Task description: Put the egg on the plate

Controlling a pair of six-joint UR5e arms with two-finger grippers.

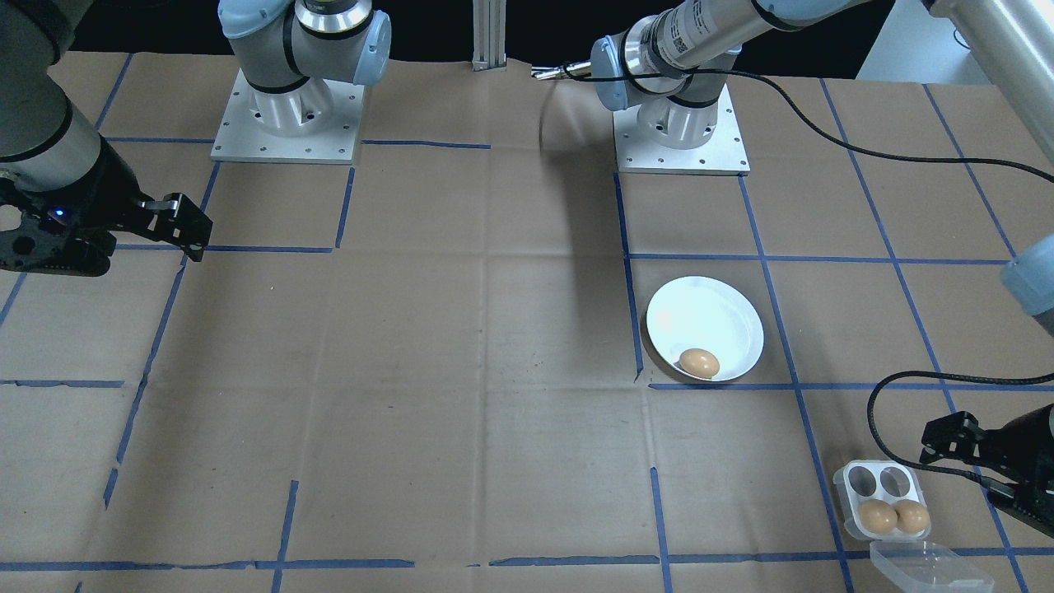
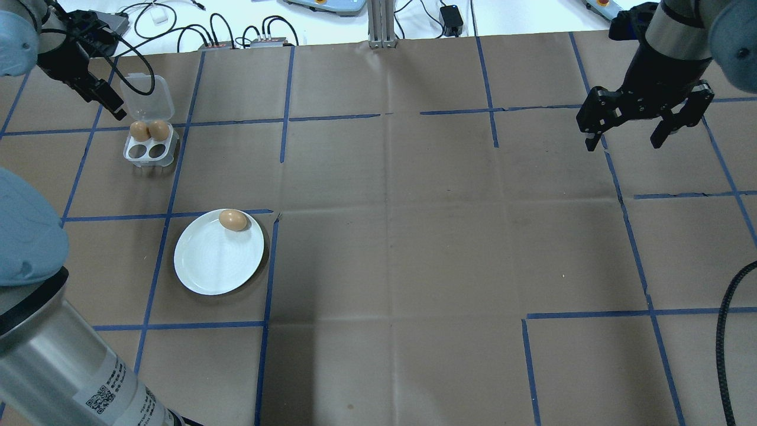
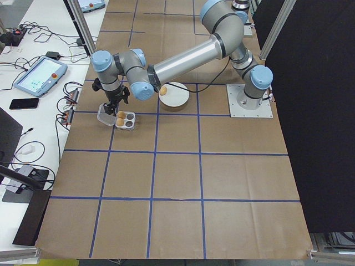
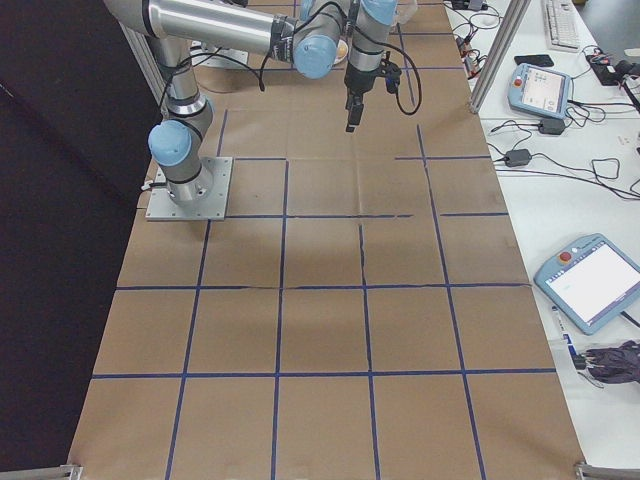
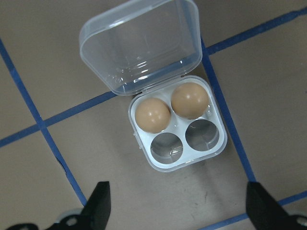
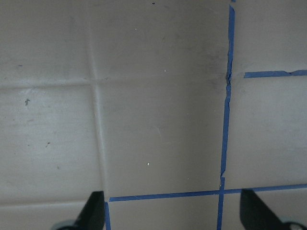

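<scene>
The white plate (image 1: 700, 317) (image 2: 213, 260) lies on the robot's left half of the table. One brown egg (image 1: 699, 362) (image 2: 233, 220) rests on it near the rim, free of any gripper. A small white four-hole egg tray (image 5: 178, 164) (image 2: 127, 151) holds two more eggs (image 5: 153, 115) (image 5: 190, 100); its other two holes are empty. My left gripper (image 5: 177, 206) (image 2: 106, 100) hovers open above the tray, holding nothing. My right gripper (image 2: 626, 141) (image 6: 172, 211) hangs open and empty over bare paper on the far side of the table.
The tray's clear lid (image 5: 139, 45) (image 1: 914, 568) lies folded open next to the tray. Brown paper with blue tape lines covers the table. A black cable (image 1: 897, 387) trails by the left gripper. Both arm bases (image 1: 288, 115) stand at the robot's edge.
</scene>
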